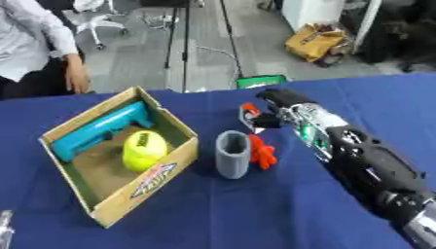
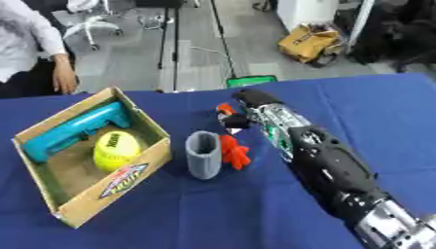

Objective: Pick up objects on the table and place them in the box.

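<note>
A cardboard box (image 1: pixel 175 154) stands open at the left of the blue table. Inside it lie a teal tool-shaped thing (image 1: pixel 100 130) and a yellow ball (image 1: pixel 144 149). Right of the box a grey cup (image 1: pixel 232 154) stands upright, with a red toy (image 1: pixel 261 151) touching its right side. My right arm comes in from the lower right. Behind the cup, my right hand (image 1: pixel 279 106) has its fingers wide open beside a small orange and white thing (image 1: pixel 248 112), just above the cloth. A pale sliver (image 1: pixel 4 228) at the lower left edge may be my left hand.
The blue cloth (image 1: pixel 255 214) runs to the table's far edge (image 1: pixel 196 92). A green item (image 1: pixel 261 80) shows just beyond that edge. A person sits at the far left, behind the table, touching nothing on it.
</note>
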Controlling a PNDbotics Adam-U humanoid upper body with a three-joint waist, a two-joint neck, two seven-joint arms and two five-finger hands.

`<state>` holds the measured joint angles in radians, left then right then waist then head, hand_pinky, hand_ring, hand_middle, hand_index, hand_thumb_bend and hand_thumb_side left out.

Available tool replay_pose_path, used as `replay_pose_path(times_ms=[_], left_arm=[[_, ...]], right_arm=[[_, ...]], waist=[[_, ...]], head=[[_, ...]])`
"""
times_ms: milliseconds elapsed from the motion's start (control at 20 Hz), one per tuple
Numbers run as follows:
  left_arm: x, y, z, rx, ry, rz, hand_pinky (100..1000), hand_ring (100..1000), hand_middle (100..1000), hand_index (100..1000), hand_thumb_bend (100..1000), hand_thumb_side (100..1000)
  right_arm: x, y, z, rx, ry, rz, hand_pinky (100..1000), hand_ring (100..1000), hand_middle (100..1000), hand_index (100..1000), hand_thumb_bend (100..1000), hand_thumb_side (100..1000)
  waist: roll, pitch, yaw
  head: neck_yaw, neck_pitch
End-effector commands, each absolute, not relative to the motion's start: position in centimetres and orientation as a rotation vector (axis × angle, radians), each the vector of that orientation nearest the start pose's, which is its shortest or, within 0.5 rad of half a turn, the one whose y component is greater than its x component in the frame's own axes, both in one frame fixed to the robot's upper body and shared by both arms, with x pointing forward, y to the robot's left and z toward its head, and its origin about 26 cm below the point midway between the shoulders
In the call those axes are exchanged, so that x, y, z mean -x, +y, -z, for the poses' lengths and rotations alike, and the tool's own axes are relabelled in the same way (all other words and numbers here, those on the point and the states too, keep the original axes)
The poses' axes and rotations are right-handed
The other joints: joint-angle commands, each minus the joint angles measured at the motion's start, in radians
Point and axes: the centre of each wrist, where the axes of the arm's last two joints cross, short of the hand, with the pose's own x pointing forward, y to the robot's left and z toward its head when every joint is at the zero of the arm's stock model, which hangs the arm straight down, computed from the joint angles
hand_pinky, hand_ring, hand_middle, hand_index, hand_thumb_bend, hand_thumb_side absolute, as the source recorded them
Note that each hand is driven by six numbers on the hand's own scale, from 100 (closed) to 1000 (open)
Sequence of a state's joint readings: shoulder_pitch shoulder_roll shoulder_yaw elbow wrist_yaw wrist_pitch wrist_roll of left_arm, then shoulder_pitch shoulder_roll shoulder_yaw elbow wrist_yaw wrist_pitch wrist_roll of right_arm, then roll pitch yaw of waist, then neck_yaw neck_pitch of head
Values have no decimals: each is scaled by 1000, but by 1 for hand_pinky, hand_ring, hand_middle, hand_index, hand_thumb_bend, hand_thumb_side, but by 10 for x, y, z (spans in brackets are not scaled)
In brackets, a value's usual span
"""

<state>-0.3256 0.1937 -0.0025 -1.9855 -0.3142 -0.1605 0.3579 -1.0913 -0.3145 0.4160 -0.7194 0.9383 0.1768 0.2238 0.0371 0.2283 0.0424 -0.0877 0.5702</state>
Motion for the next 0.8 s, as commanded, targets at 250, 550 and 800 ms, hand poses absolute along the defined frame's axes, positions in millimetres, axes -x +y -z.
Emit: replay_pose_path(times_ms=[250,550,800], left_arm=[[-303,236,-201,-531,-2540,25,1000,921,903,834,100,1000],[-303,237,-201,-531,-2539,23,1000,920,902,834,100,1000],[-303,236,-201,-531,-2540,21,1000,922,903,835,100,1000]], right_arm=[[-501,-191,-186,1064,-1194,-1393,893,975,931,1000,271,1000],[-501,-191,-186,1039,-1175,-1390,895,977,933,1000,273,1000],[-500,-191,-184,1015,-1157,-1403,901,979,936,1000,270,1000]], waist=[[-2,-19,1],[-3,-18,2],[-3,-17,2]], head=[[-1,-5],[-2,-6],[-3,-7]])
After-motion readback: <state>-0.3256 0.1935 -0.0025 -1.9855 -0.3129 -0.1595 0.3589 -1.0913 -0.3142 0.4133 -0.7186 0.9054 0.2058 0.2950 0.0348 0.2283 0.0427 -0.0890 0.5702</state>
